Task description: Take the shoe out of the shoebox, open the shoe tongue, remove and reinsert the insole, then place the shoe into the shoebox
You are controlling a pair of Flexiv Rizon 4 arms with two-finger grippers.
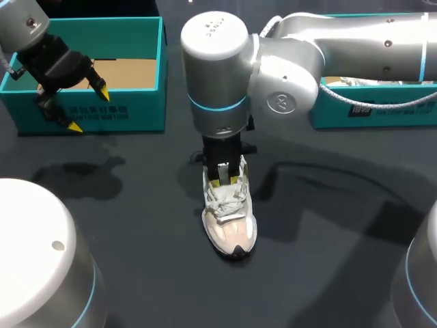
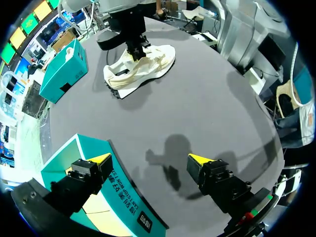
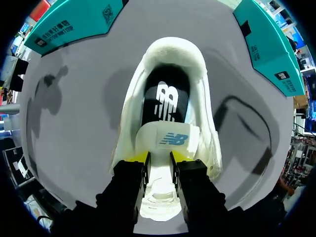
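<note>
Within the right hand (image 3: 158,158), the shoe tongue (image 3: 174,138) sits pinched.

Shoe (image 1: 229,212) — white and cream upper, pale pink-beige mesh at the toe, black toe tip; insole (image 3: 166,98) black with a white mark, tongue (image 3: 173,139) white with a blue mark. Shoebox (image 1: 130,102) beyond the shoe's heel — teal with dark print outside, brown cardboard inside; table (image 1: 136,239) under the shoe dark grey. Left gripper (image 1: 89,110) and right gripper (image 1: 225,179) black with yellow tips, right arm (image 1: 341,48) silver-grey with a light-blue ring.
</note>
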